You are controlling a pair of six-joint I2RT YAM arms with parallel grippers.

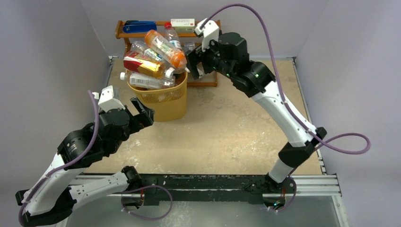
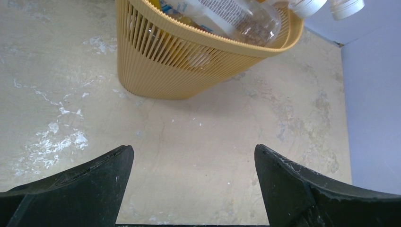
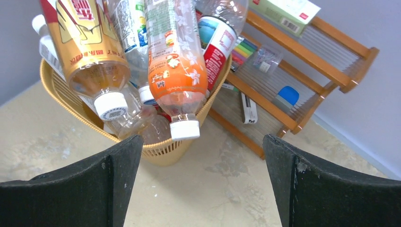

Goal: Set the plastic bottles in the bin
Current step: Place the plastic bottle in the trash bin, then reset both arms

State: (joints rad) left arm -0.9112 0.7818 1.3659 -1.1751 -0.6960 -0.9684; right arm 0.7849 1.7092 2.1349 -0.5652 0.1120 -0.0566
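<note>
Plastic bottles (image 1: pixel 151 64) heaped above yellow bin (image 1: pixel 165 104) rim, far left. Orange bottle (image 1: pixel 165 47) topmost, axis far-left to near-right, cap toward right gripper (image 1: pixel 195 66), the nearer one: spread wide, empty. Left gripper (image 1: pixel 144 113) spread wide, empty, near-left of bin.

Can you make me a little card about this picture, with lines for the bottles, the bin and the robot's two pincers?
bottles: piled in the bin, heaped above its rim
orange bottle: on top of the pile, cap poking out over the rim
bin: yellow, upright on the table, in front of the wooden rack
left pincer: open, empty, apart from the bin
right pincer: open, empty, close to the pile
</note>
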